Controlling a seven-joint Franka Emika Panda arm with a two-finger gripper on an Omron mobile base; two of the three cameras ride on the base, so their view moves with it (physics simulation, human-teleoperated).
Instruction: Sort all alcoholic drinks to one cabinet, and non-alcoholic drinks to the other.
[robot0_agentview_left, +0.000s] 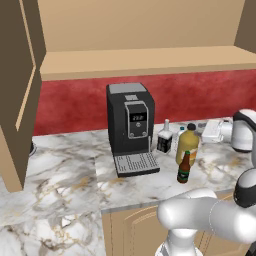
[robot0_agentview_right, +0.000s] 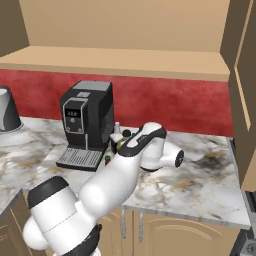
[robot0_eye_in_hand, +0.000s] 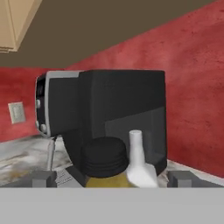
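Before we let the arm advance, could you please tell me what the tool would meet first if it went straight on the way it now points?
Most likely the juice bottle: its dark cap sits centred between the open tool fingertips. The clear squarish bottle stands just beside it, the coffee machine behind. Depth is unclear.

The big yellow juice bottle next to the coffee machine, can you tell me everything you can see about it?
The large yellow-orange juice bottle stands upright on the marble counter, right of the black coffee machine. It looks like clear plastic full of yellow juice, with a round dark ribbed cap. The small brown beer bottle stands just in front of it, the squarish clear bottle behind to its left. Nothing grips it; whether the bottles touch cannot be told.
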